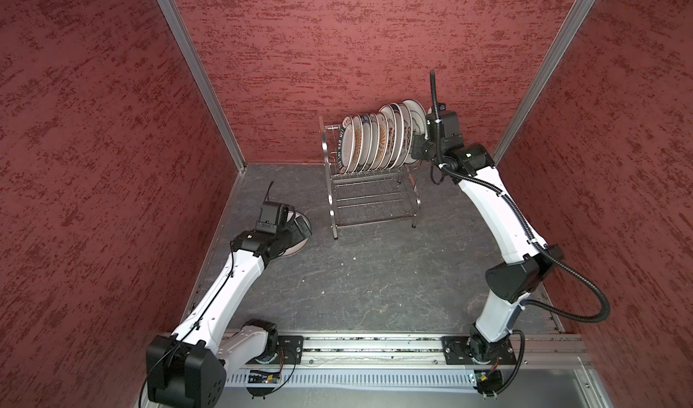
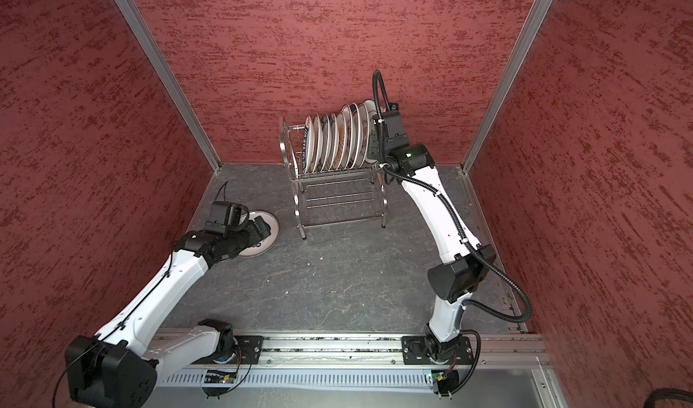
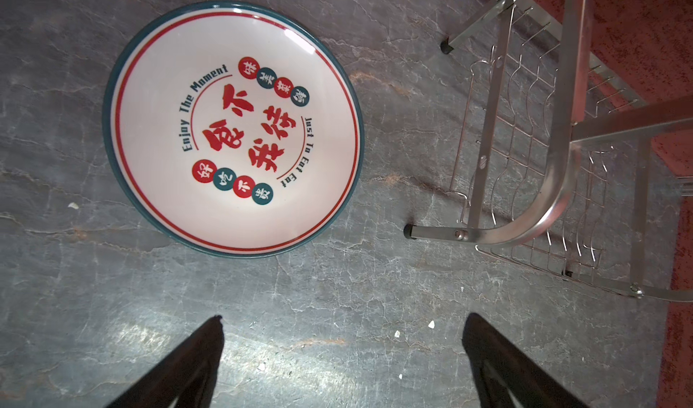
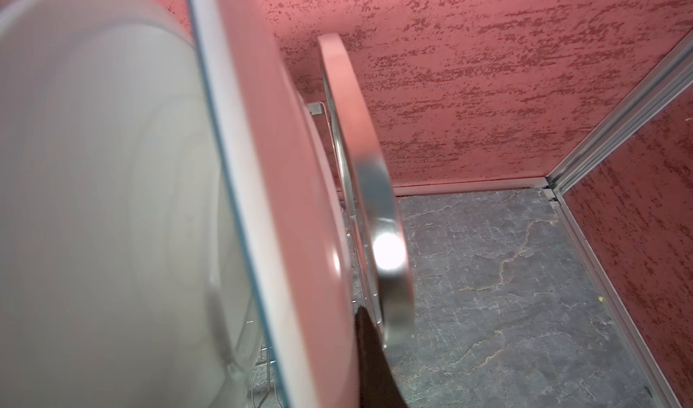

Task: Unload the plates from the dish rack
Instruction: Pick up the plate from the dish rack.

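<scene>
Your right claw is clamped on the end plate by its rim, at the dish rack's right end; the plates stand on edge across the rack, so the way out is up; your left claw gapes empty above the table, by the flat plate left of the rack.

Round plate lies flat, face up, on grey stone-look table: teal rim, red ring, big red Chinese characters, "Enjoy The Moment", "Just To Eat Eat", red and teal dots. Steel wire dish rack stands near it, apart, black feet on the table. Left gripper is off the plate, dark fingers spread wide, nothing between. Few white specks. Red wall behind the rack.
</scene>
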